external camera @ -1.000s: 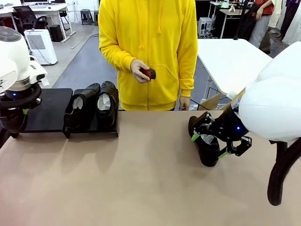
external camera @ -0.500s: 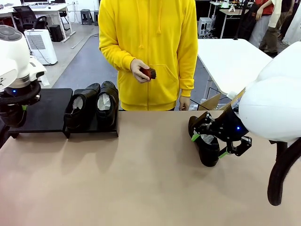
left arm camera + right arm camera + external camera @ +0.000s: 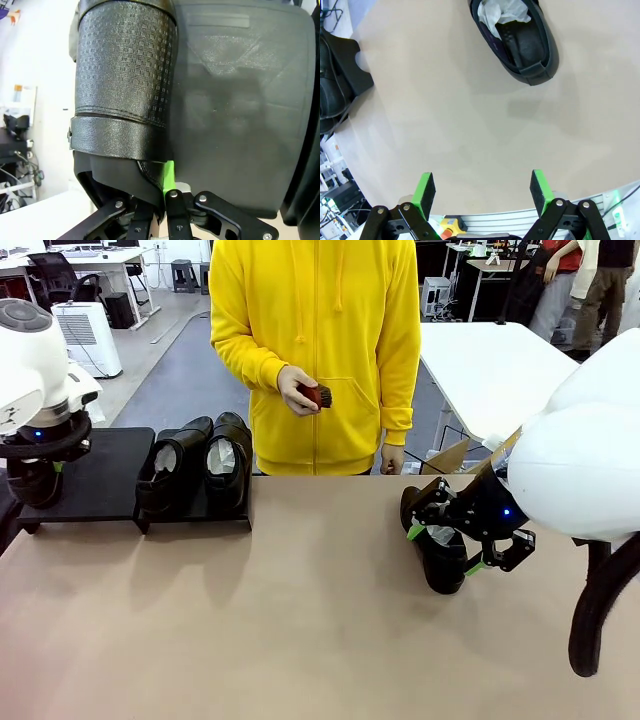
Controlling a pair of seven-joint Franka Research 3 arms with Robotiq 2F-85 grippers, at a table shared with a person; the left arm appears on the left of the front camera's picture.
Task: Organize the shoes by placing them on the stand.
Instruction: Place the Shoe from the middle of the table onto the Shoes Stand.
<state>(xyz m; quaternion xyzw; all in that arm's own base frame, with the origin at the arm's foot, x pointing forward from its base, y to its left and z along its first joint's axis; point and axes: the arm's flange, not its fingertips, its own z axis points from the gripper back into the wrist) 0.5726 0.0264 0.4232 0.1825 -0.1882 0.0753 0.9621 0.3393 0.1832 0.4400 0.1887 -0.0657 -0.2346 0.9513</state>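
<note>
1. Table (image 3: 300,640): tan top that carries the stand at its left end.
2. Person (image 3: 315,330): yellow hooded top, standing behind the table, right of the stand.
3. Stand (image 3: 105,475): low, black, two panels. The right panel is full; the left panel is bare.
4. Left gripper (image 3: 161,182): jaws clamped tight on the held shoe (image 3: 125,75), hanging over the stand's left panel, not yet set down.
5. Right gripper (image 3: 482,187): jaws spread wide, holding nothing, well right of the stand. It hangs above the table with the loose shoe (image 3: 517,35) ahead of its fingers and apart from them.
6. Placed pair (image 3: 200,472): two black shoes side by side on the stand's right panel, white paper inside.
7. Held shoe: black, grained surface, gripped at one edge. Whether it touches the panel beneath cannot be told.
8. Loose shoe: black, stuffed with white paper, on the table well right of the stand.
9. Brush (image 3: 316,396): small, reddish-brown, in the person's hand (image 3: 295,390), behind and right of the stand.
10. Progress, as judged: two of four shoes are placed. A third is poised above the empty panel, and the fourth awaits pickup, so roughly half the job is done.
11. Markings: no brand, label or writing is legible on any item.
</note>
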